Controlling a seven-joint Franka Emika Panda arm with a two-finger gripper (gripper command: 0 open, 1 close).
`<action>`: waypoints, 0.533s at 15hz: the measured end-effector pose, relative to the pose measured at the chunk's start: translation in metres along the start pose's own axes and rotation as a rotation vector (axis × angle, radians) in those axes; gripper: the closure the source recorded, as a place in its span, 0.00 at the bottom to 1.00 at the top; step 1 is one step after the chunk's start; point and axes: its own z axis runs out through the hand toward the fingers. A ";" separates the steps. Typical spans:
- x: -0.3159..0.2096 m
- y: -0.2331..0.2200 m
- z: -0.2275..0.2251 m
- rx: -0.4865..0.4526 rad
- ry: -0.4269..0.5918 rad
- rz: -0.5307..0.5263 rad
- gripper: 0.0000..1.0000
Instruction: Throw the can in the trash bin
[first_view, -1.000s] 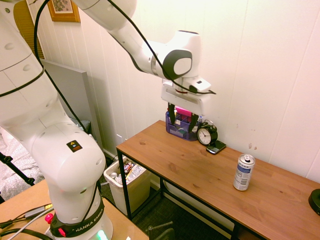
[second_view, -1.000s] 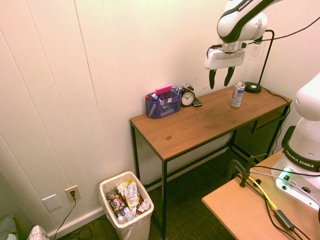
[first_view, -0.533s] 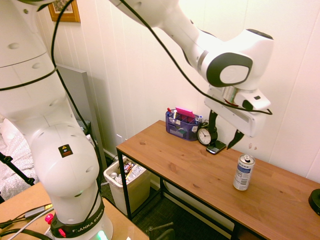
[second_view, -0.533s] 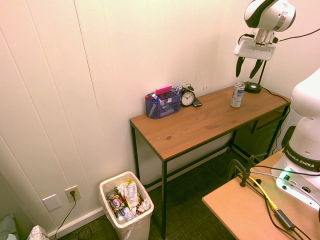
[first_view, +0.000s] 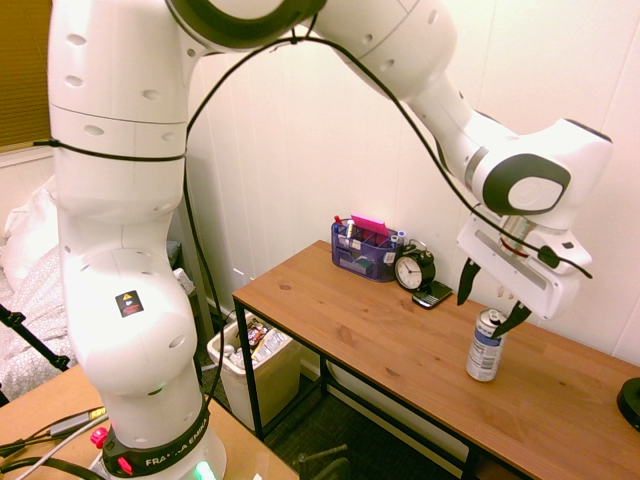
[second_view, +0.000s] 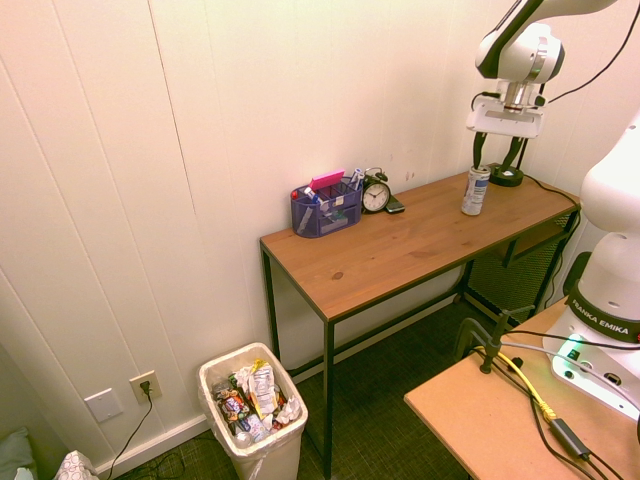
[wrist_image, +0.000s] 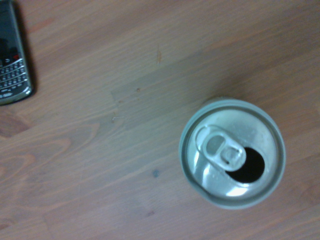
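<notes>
You swung the arm along the wall, from over the clock (first_view: 413, 268) end of the table to just above the can (first_view: 487, 345), and it came lower too; the can, the clock and the trash bin (first_view: 250, 375) did not move. Your gripper (first_view: 490, 300) pointed almost straight down, with its two dark fingers spread wide and nothing between them; the can's top was not yet between the fingers, and I could not tell if either one touched it.

That spot made sense, I think; open fingers over the can could soon drop around it and squeeze.

The can stood upright on the tabletop (first_view: 380, 335), about midway between the front and back edges and toward the far end from the bin; its long side ran straight up and down. In the wrist view its silver top (wrist_image: 232, 152) faced the camera, with the drinking hole already open; a phone (wrist_image: 12, 60) lay well apart from it on the wood.

The trash bin sat on the floor past the other end of the table, already full of wrappers.
</notes>
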 end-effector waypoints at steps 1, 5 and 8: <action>0.005 -0.005 0.011 -0.015 -0.006 0.000 0.00; 0.015 -0.026 0.026 -0.006 0.036 -0.013 1.00; 0.011 -0.037 0.026 0.004 0.060 -0.021 1.00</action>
